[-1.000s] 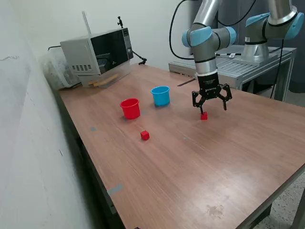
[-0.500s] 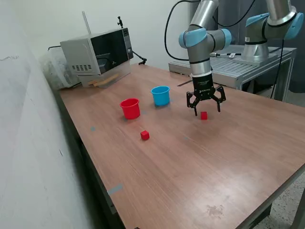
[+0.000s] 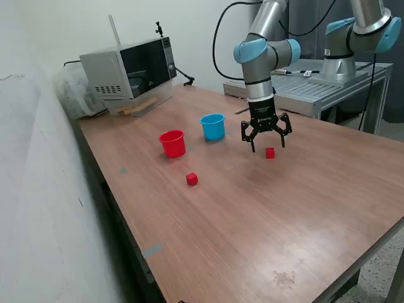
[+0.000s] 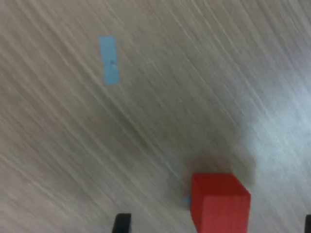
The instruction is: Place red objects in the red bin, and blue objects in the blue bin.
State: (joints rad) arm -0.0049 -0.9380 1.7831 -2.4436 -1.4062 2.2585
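Note:
Two small red cubes lie on the wooden table: one (image 3: pixel 270 153) just beside my gripper, also seen in the wrist view (image 4: pixel 219 201), and one (image 3: pixel 192 179) nearer the front. The red cup (image 3: pixel 172 143) and the light blue cup (image 3: pixel 213 126) stand upright side by side. My gripper (image 3: pixel 267 145) is open and empty, hovering just above the table, slightly toward the cups from the near red cube. No dark blue cubes are in view.
A microwave (image 3: pixel 129 66) stands at the table's far corner. A second arm's base (image 3: pixel 341 60) sits on a metal stand behind the table. A small blue tape mark (image 4: pixel 109 66) is on the tabletop.
My open gripper has shifted level toward the exterior view's left, toward the cups. The cube stays on the table.

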